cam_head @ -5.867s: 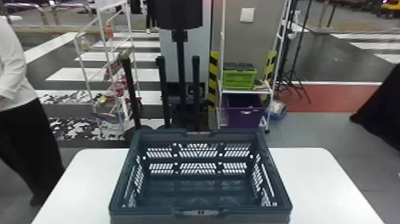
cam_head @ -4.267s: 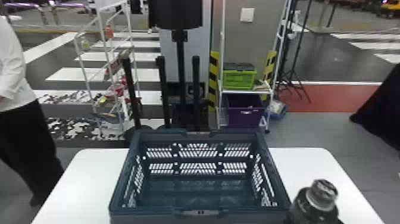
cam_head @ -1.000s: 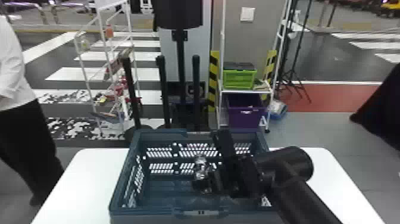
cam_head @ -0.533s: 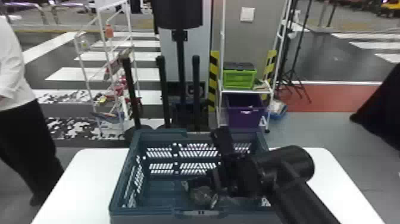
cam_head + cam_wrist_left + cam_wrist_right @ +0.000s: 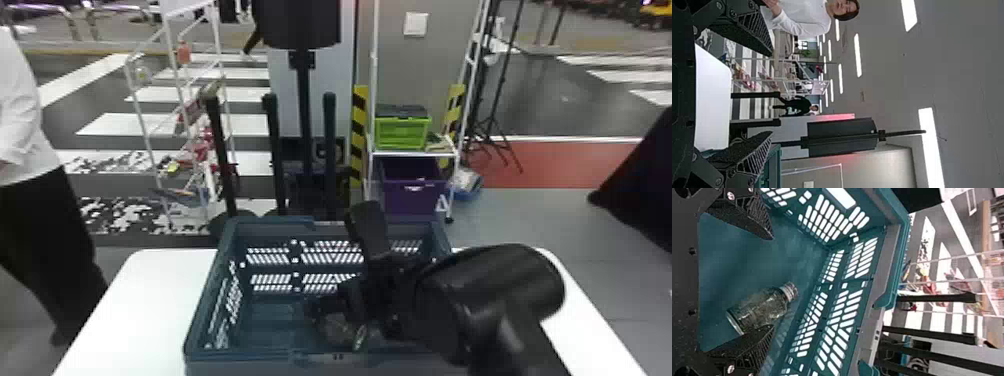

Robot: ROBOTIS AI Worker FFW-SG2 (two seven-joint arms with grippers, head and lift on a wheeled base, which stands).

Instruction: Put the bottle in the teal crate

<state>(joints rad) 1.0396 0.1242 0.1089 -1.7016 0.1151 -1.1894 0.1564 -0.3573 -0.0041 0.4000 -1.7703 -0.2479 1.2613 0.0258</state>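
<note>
- The teal crate [image 5: 250, 362] is set on the white table [image 5: 150, 300], its open top turned up and its walls pierced by rows of slots.
- The clear bottle [image 5: 760, 309] is seen inside the crate, at an angle, with its light-coloured cap [image 5: 790, 291] pointed toward a slotted wall; whether its full weight is borne by the crate floor cannot be told.
- The right gripper [image 5: 362, 265] is held within the crate's opening, its black arm [image 5: 490, 300] being extended over the crate's right side.
- The right jaws are spread wide, and the bottle is seen nearer to one of them, its body partly hidden by that one; whether it is touched cannot be told.
- The left gripper [image 5: 772, 94] is seen in the left wrist view with its jaws wide apart; part of the table and an edge of the crate are seen past them.
- Behind the table, a green crate [image 5: 402, 132] is held on a white shelf, with a purple bin [image 5: 412, 195] placed below it.
</note>
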